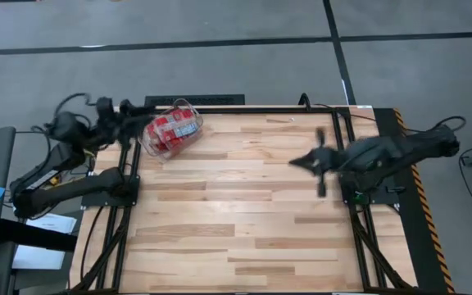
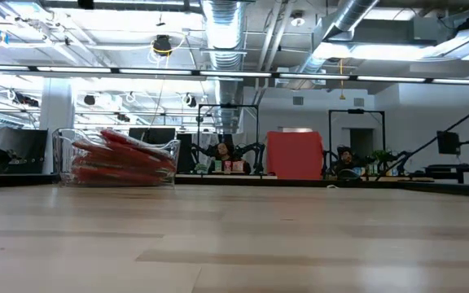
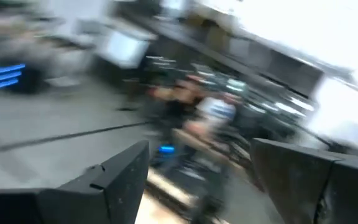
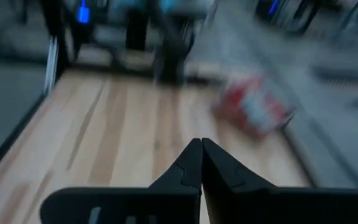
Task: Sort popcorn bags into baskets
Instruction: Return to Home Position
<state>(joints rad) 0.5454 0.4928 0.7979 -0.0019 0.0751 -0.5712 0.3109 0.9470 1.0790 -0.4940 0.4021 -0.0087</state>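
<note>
The clear plastic bin (image 1: 171, 128) stands at the far left of the table, filled with several red popcorn bags (image 1: 173, 127). In the low view the bin (image 2: 65, 155) shows the bags (image 2: 120, 161) stacked at a slant inside it. My left gripper (image 1: 144, 109) is open beside the bin's far left corner; in the left wrist view the left gripper (image 3: 197, 168) is empty and faces the room. My right gripper (image 1: 296, 161) is shut and empty over the table's right half, pointing left; in the right wrist view the right gripper (image 4: 201, 144) faces the blurred bin (image 4: 253, 106).
Bare wooden table top (image 1: 244, 221) spreads between the two arms and toward the near edge. A black frame (image 1: 244, 109) runs along the far edge, and yellow-black tape (image 1: 423, 197) marks the right side. The room behind holds a red cabinet (image 2: 297, 155) and seated people.
</note>
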